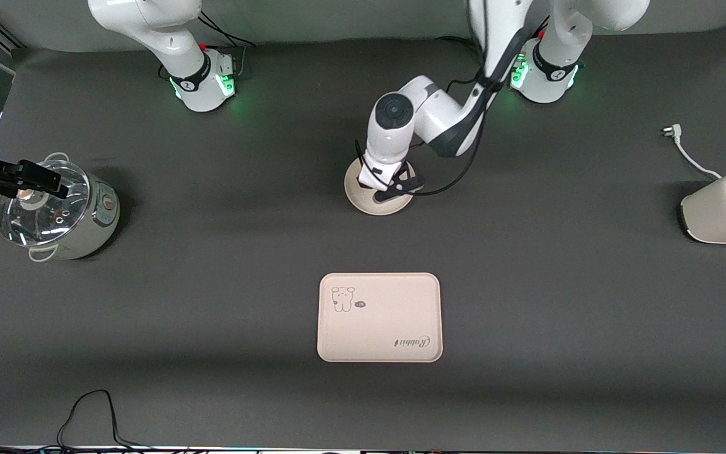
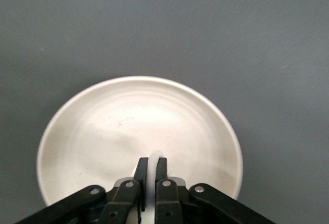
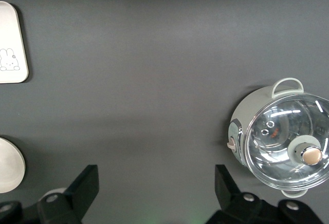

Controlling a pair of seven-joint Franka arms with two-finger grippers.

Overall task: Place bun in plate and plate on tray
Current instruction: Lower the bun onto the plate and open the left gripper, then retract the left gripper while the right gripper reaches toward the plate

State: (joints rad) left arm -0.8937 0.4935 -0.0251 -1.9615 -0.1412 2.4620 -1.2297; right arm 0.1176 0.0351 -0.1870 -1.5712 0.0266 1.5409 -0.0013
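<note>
Left gripper [image 2: 151, 175]: over the plate [image 1: 358, 193], fingers pressed together on the white bun; in the left wrist view the bun rises between the two fingers [image 2: 161, 166].
Grip, reason: the bun has to go into the plate before the plate goes to the tray; judged as the moment just before letting it go.
Plate: on the table mid-way between the arms' ends, farther from the front camera than the tray and well apart from it; interior bare in the left wrist view.
Bun: between the left gripper's fingers, over the plate; plate shows none inside, so the first half of the task is not yet done.
Tray: flat on the table, nearer the front camera, nothing on it; rabbit drawing and script visible.
Right gripper [image 3: 157, 196]: hanging over the pot [image 1: 54, 211] at the right arm's end of the table, fingers spread wide, holding nothing; waiting.
Pot: glass lid on, knob up.
Toaster [image 1: 725, 208]: at the left arm's end, plug lying loose on the table.
Risk: the bun may land off the middle of the plate once let go.
</note>
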